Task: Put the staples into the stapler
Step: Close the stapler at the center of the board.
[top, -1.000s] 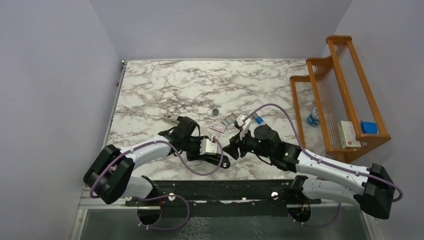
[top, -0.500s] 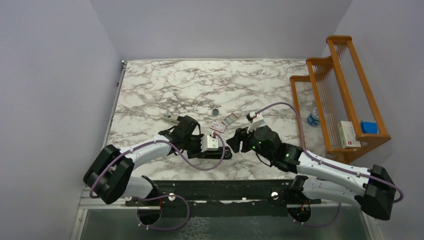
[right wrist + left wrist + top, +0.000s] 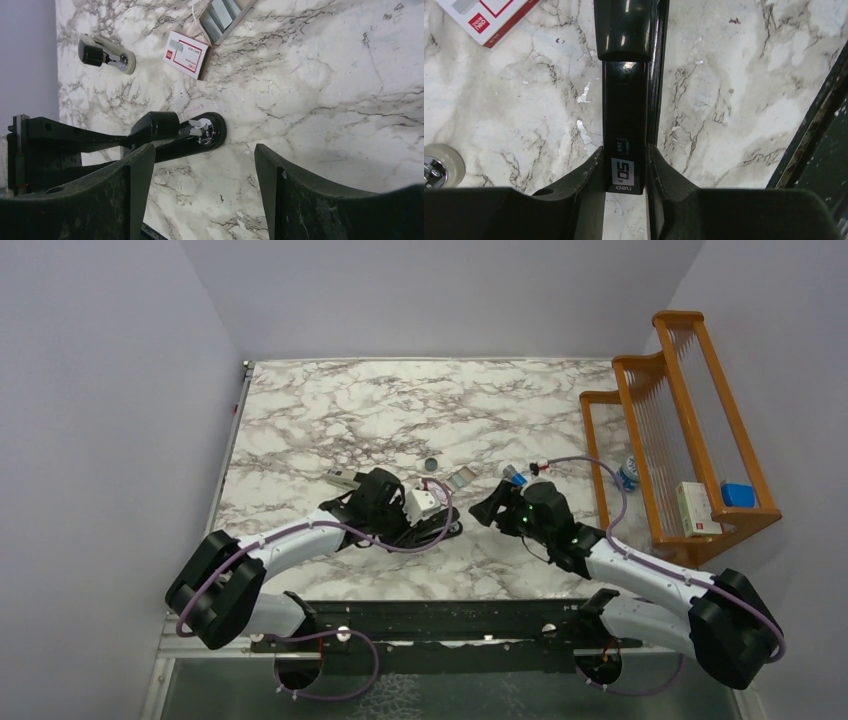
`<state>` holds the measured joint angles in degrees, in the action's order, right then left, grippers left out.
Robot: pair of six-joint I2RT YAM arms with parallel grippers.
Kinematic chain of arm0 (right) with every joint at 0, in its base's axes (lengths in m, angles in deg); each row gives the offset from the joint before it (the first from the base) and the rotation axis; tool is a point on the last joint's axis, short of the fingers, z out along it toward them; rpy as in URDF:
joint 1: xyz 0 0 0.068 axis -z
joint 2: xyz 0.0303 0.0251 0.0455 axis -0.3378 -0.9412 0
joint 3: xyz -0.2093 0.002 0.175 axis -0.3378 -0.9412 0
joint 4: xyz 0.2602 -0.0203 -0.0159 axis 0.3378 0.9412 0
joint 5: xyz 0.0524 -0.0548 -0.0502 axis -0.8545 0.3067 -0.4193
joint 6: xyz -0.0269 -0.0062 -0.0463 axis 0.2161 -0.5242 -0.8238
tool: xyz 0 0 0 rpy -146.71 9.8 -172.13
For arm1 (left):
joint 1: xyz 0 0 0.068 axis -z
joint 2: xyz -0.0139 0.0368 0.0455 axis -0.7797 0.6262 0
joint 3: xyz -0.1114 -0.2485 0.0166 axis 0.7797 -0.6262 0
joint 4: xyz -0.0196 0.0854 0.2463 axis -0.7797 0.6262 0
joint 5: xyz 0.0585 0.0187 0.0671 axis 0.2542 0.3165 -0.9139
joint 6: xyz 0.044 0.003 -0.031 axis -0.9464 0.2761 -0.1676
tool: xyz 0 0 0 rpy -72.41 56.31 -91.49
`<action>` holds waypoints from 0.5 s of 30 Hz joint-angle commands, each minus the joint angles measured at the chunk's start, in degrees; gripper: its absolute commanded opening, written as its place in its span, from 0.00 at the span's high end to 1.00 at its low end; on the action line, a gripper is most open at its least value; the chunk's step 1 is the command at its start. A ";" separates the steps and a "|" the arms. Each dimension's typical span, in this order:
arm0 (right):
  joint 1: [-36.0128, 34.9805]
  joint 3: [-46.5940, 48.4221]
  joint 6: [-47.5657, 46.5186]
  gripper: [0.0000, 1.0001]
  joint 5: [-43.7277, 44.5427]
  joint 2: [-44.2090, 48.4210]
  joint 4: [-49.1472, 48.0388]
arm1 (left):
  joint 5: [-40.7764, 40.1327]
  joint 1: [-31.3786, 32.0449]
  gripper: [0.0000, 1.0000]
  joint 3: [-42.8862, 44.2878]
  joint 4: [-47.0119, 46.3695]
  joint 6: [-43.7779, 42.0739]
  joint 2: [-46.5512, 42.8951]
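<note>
My left gripper is shut on the rear end of the black stapler, which lies on the marble and points away from it. In the top view the left gripper and the stapler are at front centre. My right gripper is open and empty, just right of the stapler's chrome front end; it also shows in the top view. The staples lie as silvery strips in a small grey tray, beside the white-and-red box. The tray shows in the top view.
A small beige stapler-like tool lies left of the left wrist. A dark round disc and a blue-and-white cylinder lie behind the grippers. A wooden rack stands at the right. The black front rail is close by.
My left gripper has swung the stapler toward the back, its tip now pointing right. My right gripper has pulled away from the stapler's tip, to the right and back.
</note>
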<state>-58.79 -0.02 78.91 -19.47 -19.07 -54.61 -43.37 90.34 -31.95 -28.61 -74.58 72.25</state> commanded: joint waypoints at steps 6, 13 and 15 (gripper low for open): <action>0.22 -6.51 10.89 0.23 0.89 2.82 -12.59 | -14.26 7.14 1.00 8.76 2.07 25.51 2.95; 0.20 -7.62 17.20 0.19 2.27 2.67 -10.73 | -13.03 8.64 1.00 15.96 7.12 38.22 12.57; 0.20 -7.45 19.54 0.17 2.21 2.58 -8.87 | -13.48 9.14 1.00 16.80 7.50 39.57 13.73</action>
<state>-58.73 -7.30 92.48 -19.53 -16.93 -64.62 -54.78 98.28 -18.02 -23.32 -43.33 84.04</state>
